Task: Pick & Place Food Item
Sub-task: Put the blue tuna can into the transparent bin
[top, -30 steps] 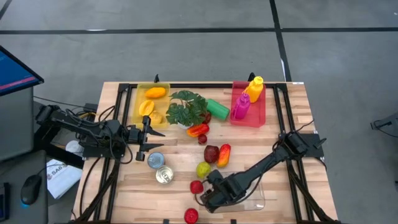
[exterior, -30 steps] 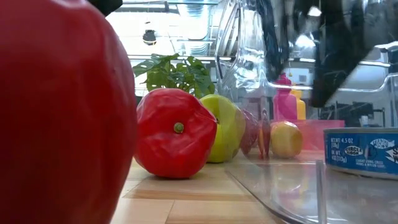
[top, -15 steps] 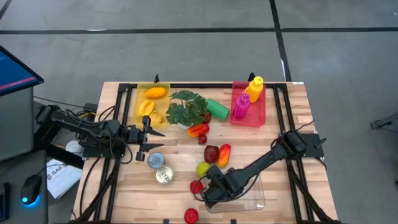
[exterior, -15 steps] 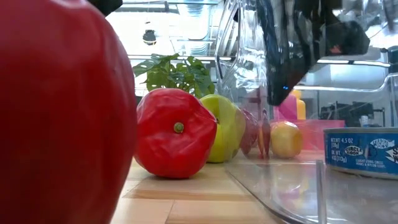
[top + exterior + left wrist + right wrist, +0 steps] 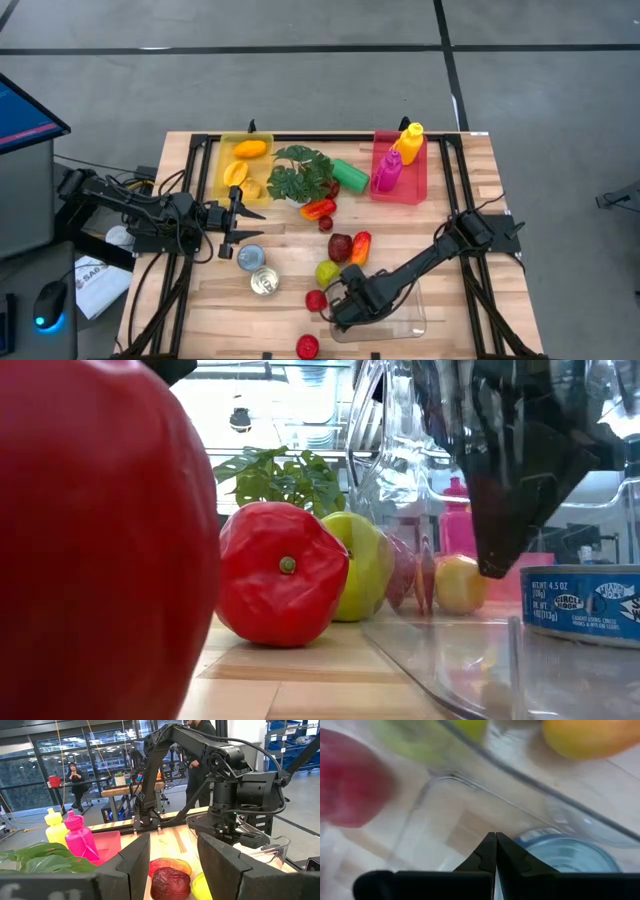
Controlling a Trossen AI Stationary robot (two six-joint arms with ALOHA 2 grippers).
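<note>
Right gripper (image 5: 343, 305) over the near-left corner of the clear plastic tray (image 5: 408, 322), fingers pressed fully together in the right wrist view (image 5: 495, 851) — nothing between them. Blue-labelled tin can (image 5: 580, 606) inside the tray, just beside the gripper tip; in the wrist view it sits directly past the fingertips (image 5: 568, 855).

Left of the tray: red pepper (image 5: 316, 299) just outside the rim, yellow-green apple (image 5: 327, 271) a little beyond it, dark red apple (image 5: 340, 246) and an orange-red mango-like fruit (image 5: 360, 247) beyond that. Another red fruit (image 5: 307, 346) at the table's (image 5: 460, 210) near edge, left of the tray, filling the low view's foreground (image 5: 100, 540).

Farther left of the tray: two tin cans, one blue-topped (image 5: 250, 257), one silver (image 5: 265, 282). Left gripper (image 5: 236, 222) parked beyond them, well apart from the tray, fingers partly open, holding nothing.

Far side of the table from the tray: yellow bin (image 5: 226, 152) with orange and yellow fruit, potted green plant (image 5: 300, 172), green cylinder (image 5: 350, 175), red-orange pepper (image 5: 318, 209), pink bin (image 5: 425, 170) with a magenta bottle (image 5: 387, 171) and a yellow bottle (image 5: 409, 143).

Person (image 5: 76, 779) standing in the room behind, seen from the left wrist.
</note>
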